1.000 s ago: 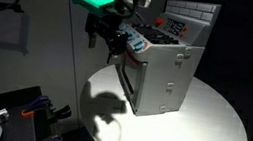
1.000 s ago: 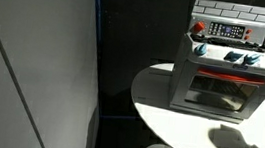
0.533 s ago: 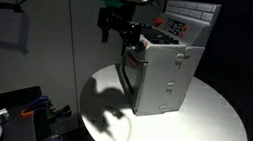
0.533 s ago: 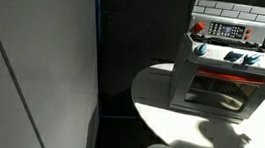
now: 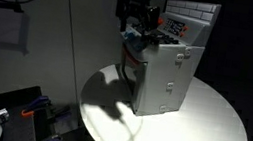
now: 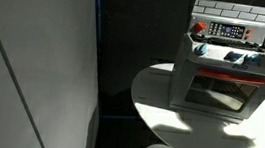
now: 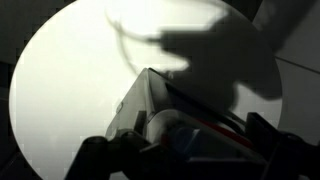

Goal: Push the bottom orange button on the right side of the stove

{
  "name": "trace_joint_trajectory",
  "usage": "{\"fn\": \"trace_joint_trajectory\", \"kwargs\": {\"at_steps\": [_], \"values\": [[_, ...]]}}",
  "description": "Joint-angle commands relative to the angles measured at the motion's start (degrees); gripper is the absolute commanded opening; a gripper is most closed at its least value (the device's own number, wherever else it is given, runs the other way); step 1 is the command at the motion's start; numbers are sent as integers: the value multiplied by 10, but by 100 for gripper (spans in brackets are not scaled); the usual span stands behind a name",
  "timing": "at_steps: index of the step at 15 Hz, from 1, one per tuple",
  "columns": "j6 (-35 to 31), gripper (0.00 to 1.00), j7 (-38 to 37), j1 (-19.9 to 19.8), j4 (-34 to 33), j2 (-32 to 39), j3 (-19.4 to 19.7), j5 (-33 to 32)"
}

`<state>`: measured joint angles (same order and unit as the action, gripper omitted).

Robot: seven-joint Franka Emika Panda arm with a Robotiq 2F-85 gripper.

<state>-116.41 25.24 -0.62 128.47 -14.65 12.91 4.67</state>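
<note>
Hanging up high, the claw [image 5: 133, 26] is right over the front top corner of the stove [image 5: 169, 77]. I think it is up there so it can get past the top edge and then reach the control panel at the back, where the buttons should be. It is too dark to tell if the claw is spread wide or pressed together. The stove stands just under the claw, on the round white tabletop [image 5: 214, 129]. In the wrist view its corner is right below the claw. The side wall is lower than the claw and off to one side. It has three small latches [image 5: 174, 55], one under the other. I cannot see any orange on them. The low orange button on the back panel looks like the one to push, and the claw is not touching it yet.
</note>
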Motion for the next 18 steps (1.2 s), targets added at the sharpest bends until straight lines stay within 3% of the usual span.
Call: {"fn": "trace_joint_trajectory", "kwargs": {"at_steps": [1, 18], "values": [[-8, 100, -42, -15, -60, 45, -21, -7], [-135, 100, -249, -34, -169, 159, -59, -115]]}}
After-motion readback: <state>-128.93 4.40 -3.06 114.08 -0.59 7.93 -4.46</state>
